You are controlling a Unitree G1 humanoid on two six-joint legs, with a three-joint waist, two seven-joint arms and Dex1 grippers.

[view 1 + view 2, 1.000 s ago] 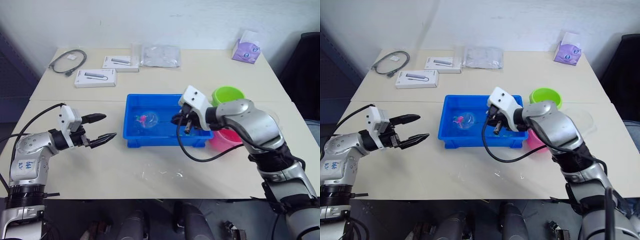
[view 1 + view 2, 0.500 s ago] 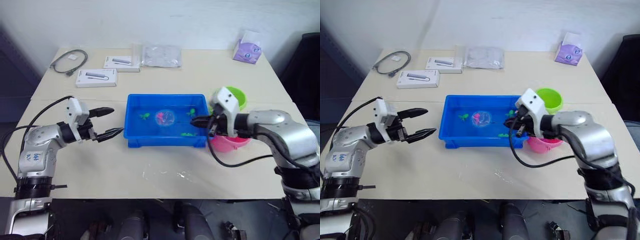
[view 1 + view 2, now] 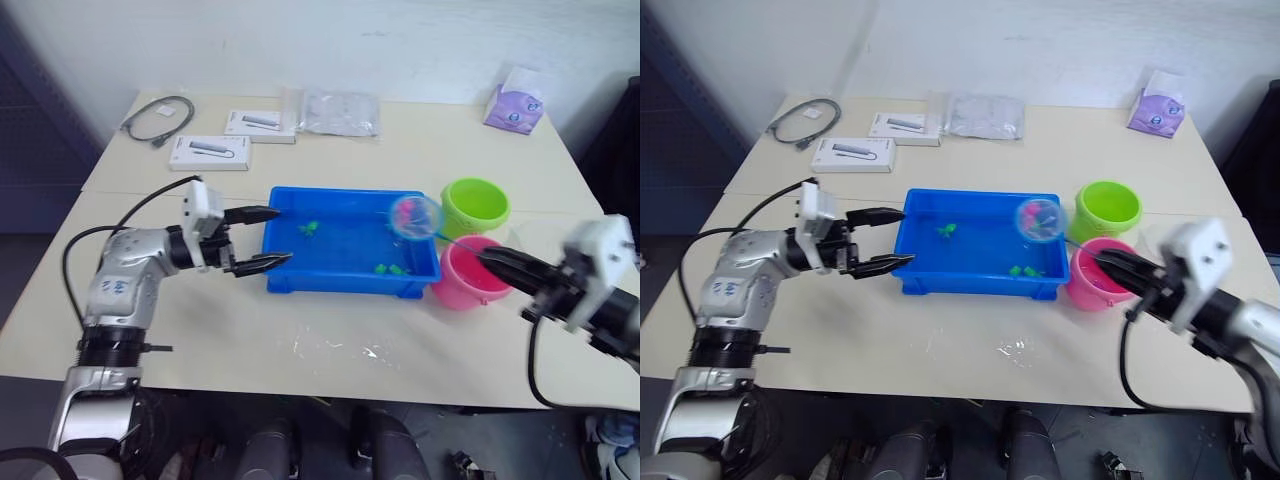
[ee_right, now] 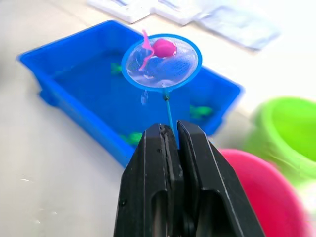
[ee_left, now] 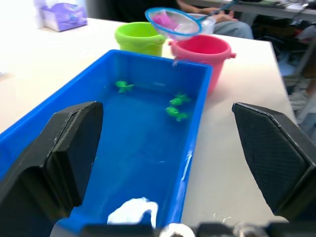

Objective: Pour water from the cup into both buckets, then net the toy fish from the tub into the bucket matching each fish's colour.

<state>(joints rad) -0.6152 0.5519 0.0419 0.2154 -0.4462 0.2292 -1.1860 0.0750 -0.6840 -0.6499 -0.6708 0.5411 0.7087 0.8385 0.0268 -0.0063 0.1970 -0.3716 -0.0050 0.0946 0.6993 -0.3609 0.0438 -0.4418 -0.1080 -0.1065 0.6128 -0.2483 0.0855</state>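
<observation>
Fish: one pink, four green

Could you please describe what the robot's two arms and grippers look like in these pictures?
Both arms are silver-grey metal with black joints and looping black cables. Each wrist carries a white boxy housing. The left gripper and right gripper each have two black tapered fingers. The left arm bears a small blue marking.
</observation>
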